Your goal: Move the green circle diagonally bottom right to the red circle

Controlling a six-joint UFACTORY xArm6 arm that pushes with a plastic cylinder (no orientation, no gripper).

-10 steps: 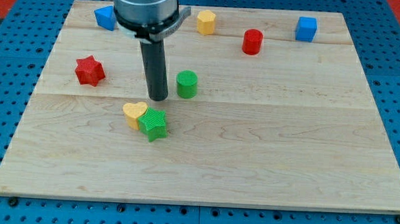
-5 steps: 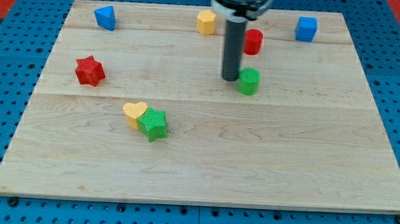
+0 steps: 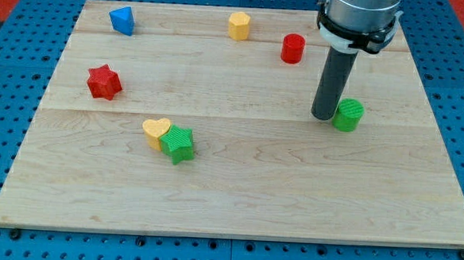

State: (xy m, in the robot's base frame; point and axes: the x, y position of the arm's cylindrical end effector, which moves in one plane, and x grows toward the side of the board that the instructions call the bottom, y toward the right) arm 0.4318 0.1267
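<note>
The green circle (image 3: 348, 115) stands on the right half of the wooden board (image 3: 236, 194). My tip (image 3: 324, 116) touches its left side. The red circle (image 3: 293, 49) stands near the view's top, up and to the left of the green circle. The rod and the arm's end cover the board's top right corner, where a blue cube stood in the earlier frames.
A blue block (image 3: 122, 19) is at the top left and a yellow hexagon (image 3: 238, 25) at the top centre. A red star (image 3: 104, 83) is at the left. A yellow heart (image 3: 155, 131) touches a green star (image 3: 179, 144) at lower left.
My tip has swept from the board's middle to the right, pushing the green circle right and slightly down. The arm now hides the blue cube at top right.
</note>
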